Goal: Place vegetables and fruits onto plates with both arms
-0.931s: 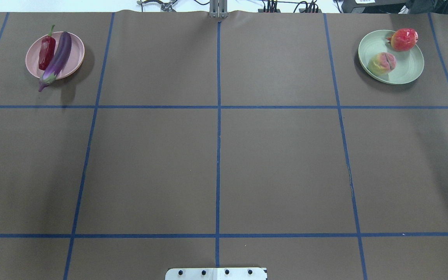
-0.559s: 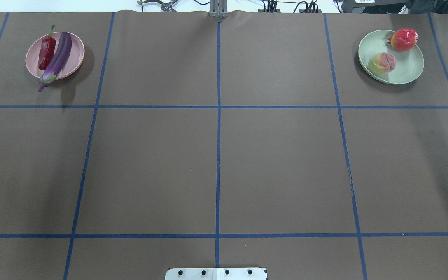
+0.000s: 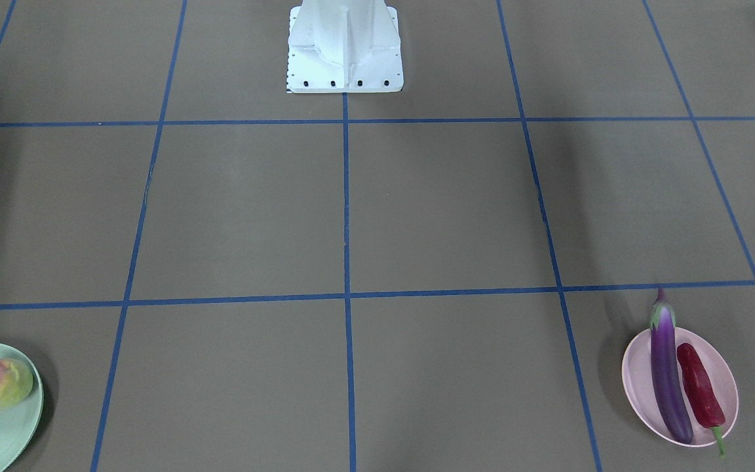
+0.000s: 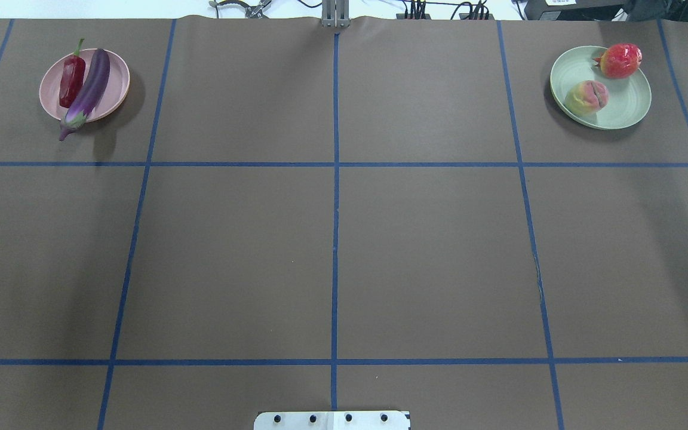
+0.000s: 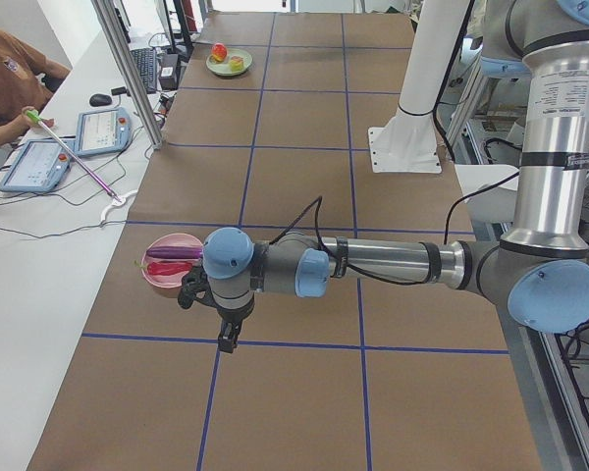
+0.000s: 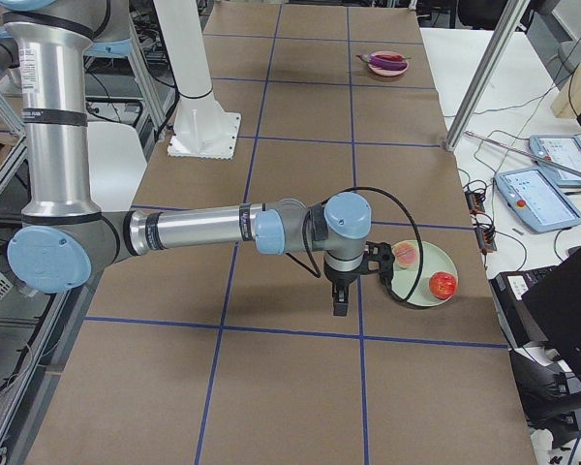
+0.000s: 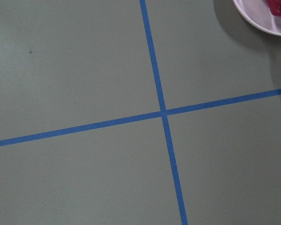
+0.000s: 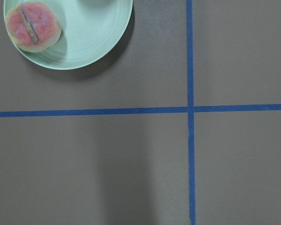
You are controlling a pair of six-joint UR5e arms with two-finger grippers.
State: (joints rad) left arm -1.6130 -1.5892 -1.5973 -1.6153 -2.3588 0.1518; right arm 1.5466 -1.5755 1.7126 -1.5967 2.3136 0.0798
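- Left gripper (image 5: pixel 227 338) – hangs fingers-down over the table (image 4: pixel 427 257), near a crossing of blue tape lines (image 4: pixel 335 239) and just beside the pink plate (image 4: pixel 116 83); it shows only from the side, so I cannot tell whether it is parted or closed
- Left arm (image 5: pixel 373 265) reaches out level from the robot's side
- Right gripper (image 6: pixel 339 304) – also points down, just beside the green plate (image 4: pixel 624 104); again I cannot tell its state
- Right arm (image 6: pixel 203 231) stretches out level above the table
- Eggplant (image 4: pixel 88 89) lies across the pink plate, its cap end overhanging the rim nearest the robot
- Chili pepper (image 4: pixel 71 82) lies beside the eggplant on that plate, touching it
- Peach (image 4: pixel 586 97) sits on the green plate
- Red-orange fruit (image 4: pixel 620 60) rests at that plate's far rim, apart from the peach
- The two plates are well apart, at opposite far corners
- White base (image 3: pixel 345 49) stands at the robot's edge of the table
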